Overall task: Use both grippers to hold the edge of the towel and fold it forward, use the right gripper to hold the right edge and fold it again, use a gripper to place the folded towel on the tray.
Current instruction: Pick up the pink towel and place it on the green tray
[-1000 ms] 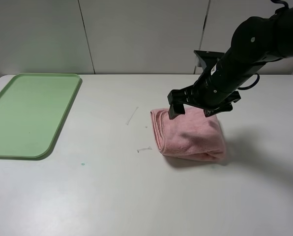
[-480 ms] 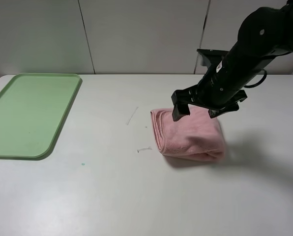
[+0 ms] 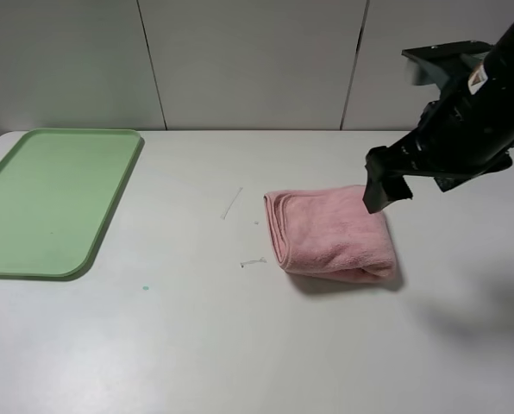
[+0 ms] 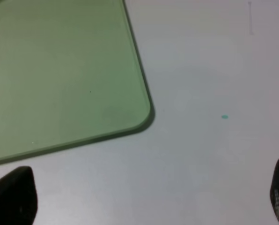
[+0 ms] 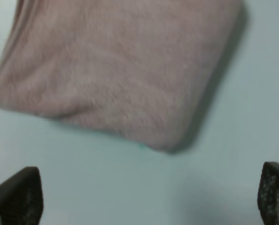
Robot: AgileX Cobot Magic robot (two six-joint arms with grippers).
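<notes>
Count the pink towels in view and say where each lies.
1. The folded fluffy pink terry towel lies on the white table, right of centre in the high view, apart from the light green rectangular plastic tray at the left. None seems hidden.

Your right gripper (image 3: 412,179) is a matte black claw carrying a grey rectangular block (image 3: 442,59) and a small white-and-red sticker (image 3: 478,79) — its fingertips (image 5: 274,193) wear dark, dimpled pads. Your left gripper (image 4: 146,201) shows rounded black tips.
</notes>
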